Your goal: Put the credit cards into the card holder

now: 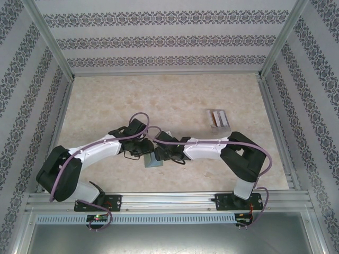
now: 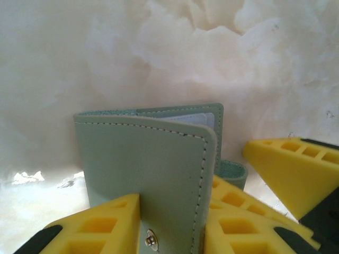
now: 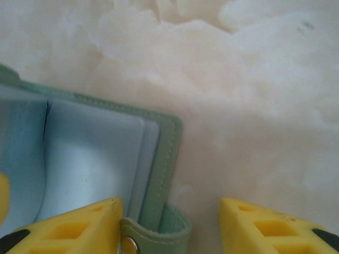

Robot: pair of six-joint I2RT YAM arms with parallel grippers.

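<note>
**Green card holder (image 1: 154,162) pinched where the two arms meet**

From above, the left gripper (image 1: 143,152) and right gripper (image 1: 165,154) crowd together over it. A clear rack (image 1: 217,119) sits well apart, beyond the right arm.

At the left wrist, yellow fingers (image 2: 100,227) clamp its upright cover.

At the right wrist, the jaws are parted. Its tab is just beside one finger, and bare table (image 3: 254,106) lies between it and the other.

Left arm (image 1: 95,151): elbow folded out to the left, forearm reaching right toward the centre.
Right arm (image 1: 212,148): mirrored, with its elbow out to the right and forearm reaching left.
Wrists: close together ahead of the bases, both angled downward.
Left end effector (image 2: 172,227): yellow fingers pressed in on the card holder (image 2: 148,169) — one on each face.
Right end effector (image 3: 169,227): yellow fingers spread wide — the card holder's tab between them.
</note>
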